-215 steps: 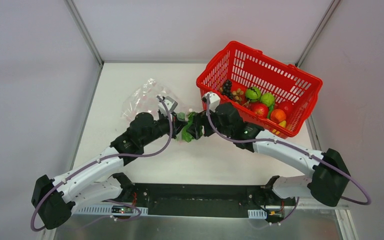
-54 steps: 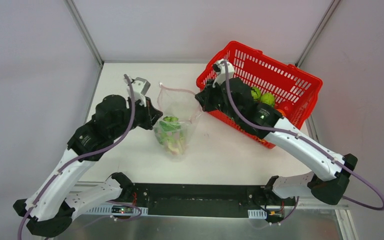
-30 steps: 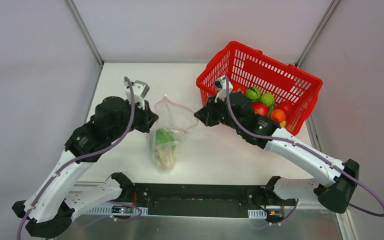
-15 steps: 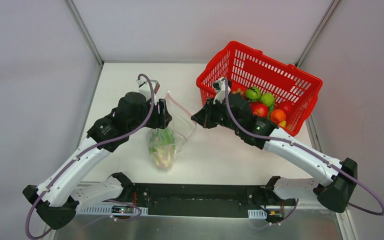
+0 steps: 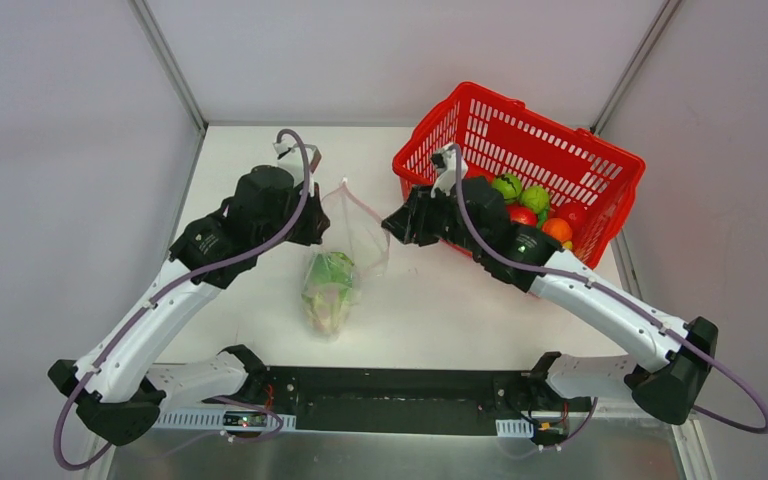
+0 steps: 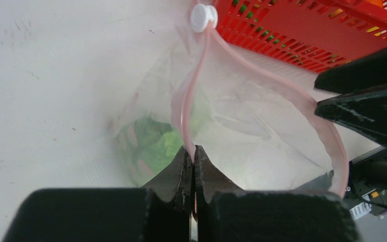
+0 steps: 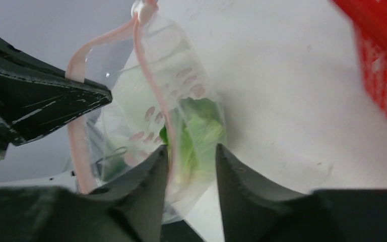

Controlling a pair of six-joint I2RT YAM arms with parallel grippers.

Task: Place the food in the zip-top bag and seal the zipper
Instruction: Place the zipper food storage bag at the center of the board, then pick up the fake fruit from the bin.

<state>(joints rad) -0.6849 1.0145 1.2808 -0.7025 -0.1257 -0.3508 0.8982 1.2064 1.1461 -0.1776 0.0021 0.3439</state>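
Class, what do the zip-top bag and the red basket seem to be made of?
Zip-top bag: thin clear plastic film, glossy and creased; the green food shows through. Red basket: likely rigid moulded plastic, with open lattice walls.

Seconds ago the zip-top bag [image 5: 360,225] lay crumpled at far left while both grippers met over the lettuce [image 5: 328,272] — now the lettuce sits inside the bag, which hangs between them. The bag's mouth, a wide loop a second ago, has narrowed as the left gripper [image 6: 192,151] swung inward and re-pinched the zipper [image 6: 185,101]. The right gripper [image 7: 191,148] — clamped until now — has parted its jaws.
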